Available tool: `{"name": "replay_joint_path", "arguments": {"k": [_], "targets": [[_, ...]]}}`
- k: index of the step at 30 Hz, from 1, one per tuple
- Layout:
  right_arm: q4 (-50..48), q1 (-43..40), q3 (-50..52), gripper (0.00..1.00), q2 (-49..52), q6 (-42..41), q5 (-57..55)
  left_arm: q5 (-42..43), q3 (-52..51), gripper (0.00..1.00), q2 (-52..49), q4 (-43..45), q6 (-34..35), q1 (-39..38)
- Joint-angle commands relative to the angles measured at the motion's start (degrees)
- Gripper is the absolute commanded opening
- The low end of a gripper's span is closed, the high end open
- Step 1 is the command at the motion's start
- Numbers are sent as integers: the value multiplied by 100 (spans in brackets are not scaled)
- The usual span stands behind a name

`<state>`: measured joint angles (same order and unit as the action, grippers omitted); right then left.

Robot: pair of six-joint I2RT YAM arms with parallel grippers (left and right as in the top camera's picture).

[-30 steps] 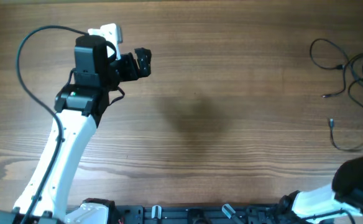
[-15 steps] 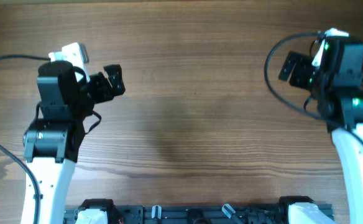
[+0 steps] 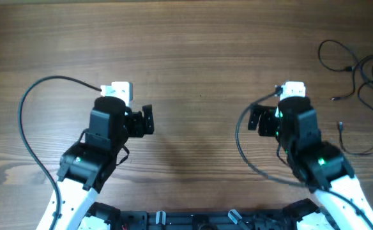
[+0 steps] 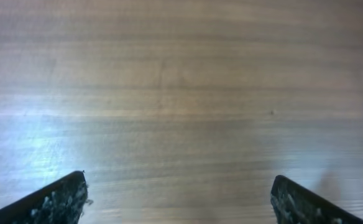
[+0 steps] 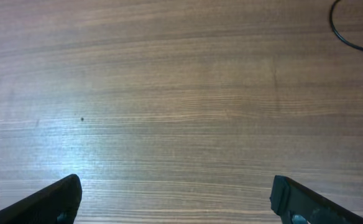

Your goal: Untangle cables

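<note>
The thin black flexible cables (image 3: 360, 76) lie in a loose tangle of loops and small plug ends at the far right edge of the brown wood-grain bench (image 3: 199, 57), running out of the overhead view on that side. They are well apart from both arms.

The left black two-finger claw (image 3: 147, 120) sits over bare wood left of the middle, pointing toward the centre. Its wrist camera shows its two dark fingers (image 4: 60, 200) spread wide at the lower corners, with only wood grain between them.

The right black two-finger claw (image 3: 255, 119) faces it from right of the middle, also over bare wood. Its fingers (image 5: 57, 196) likewise stand wide apart, gripping nothing. In that wrist view one curved piece of black wire (image 5: 346, 42) shows in the upper right corner, far from the fingers.
</note>
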<state>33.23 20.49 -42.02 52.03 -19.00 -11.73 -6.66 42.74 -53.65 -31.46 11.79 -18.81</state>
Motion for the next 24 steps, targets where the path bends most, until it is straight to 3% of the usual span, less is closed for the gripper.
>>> {"name": "replay_joint_path", "arguments": {"k": [1,9,15,24], "targets": [[31,28,131,100,-334,9,-153,-173,-485,95,9,162,356,-20],[-236,28,133,100,-348,258,-205,835,-643,97,9,732,-133,120],[-291,24,133,100,-114,337,-175,1268,-643,100,9,643,-304,986],[-387,22,133,100,-96,229,-181,1193,-643,100,7,634,-304,1019]]}}
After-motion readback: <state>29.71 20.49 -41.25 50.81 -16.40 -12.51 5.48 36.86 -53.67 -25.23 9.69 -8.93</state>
